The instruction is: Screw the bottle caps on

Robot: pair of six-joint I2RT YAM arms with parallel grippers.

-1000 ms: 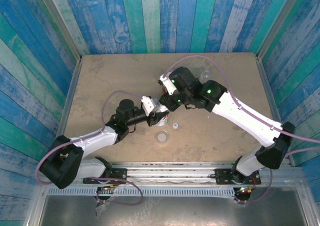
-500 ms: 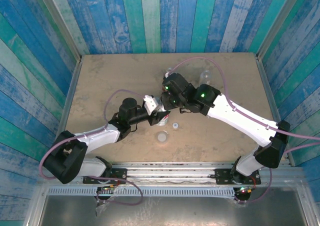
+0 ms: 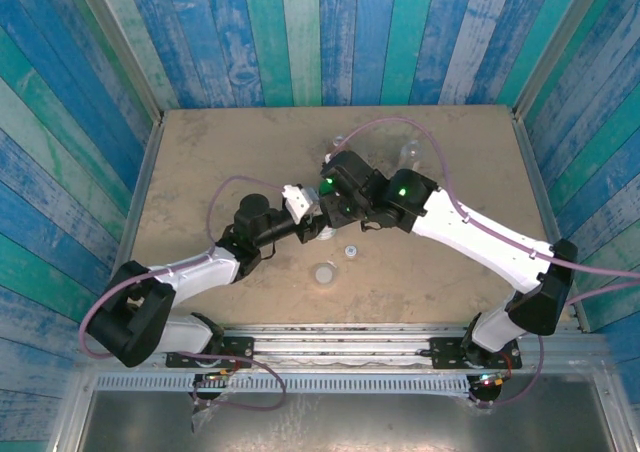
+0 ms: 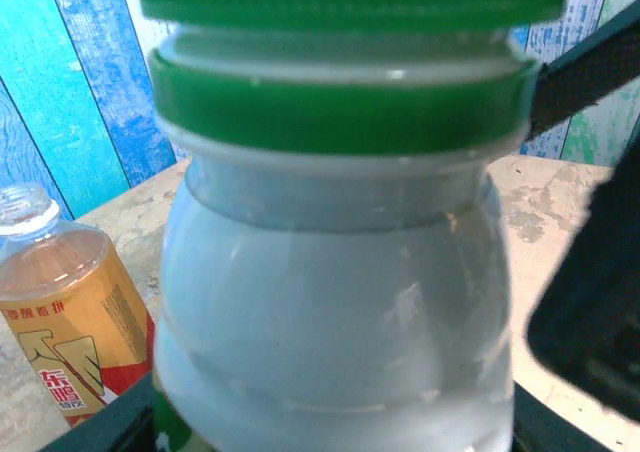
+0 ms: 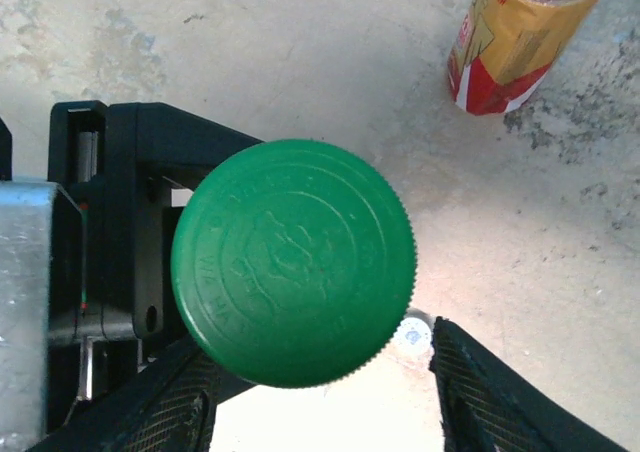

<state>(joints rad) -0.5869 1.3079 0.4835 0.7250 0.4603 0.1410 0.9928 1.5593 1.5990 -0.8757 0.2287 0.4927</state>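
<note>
The white bottle [image 4: 335, 302] stands upright with my left gripper [image 4: 330, 417] shut on its body. The flat dark green cap [image 5: 293, 262] sits on its neck, above the green neck ring [image 4: 340, 107], with a strip of white thread showing between them. My right gripper [image 5: 315, 397] hovers over the cap, open, one finger on each side and a gap on the right. The amber bottle [image 5: 520, 37] stands uncapped just beyond. In the top view the pale grey cap [image 3: 323, 272] and the tiny white cap [image 3: 351, 251] lie on the table near the grippers [image 3: 330, 212]. The short clear bottle [image 3: 410, 152] stands further back.
The tan table [image 3: 220, 162] is ringed by blue and green plank walls. Both arms meet at its middle, with cables looping over them. The amber bottle [image 4: 60, 312] stands close to the held bottle's left in the left wrist view.
The right gripper has come down and towards the left gripper, settling over the white bottle's top. The left arm has shifted the bottle slightly up the table.
</note>
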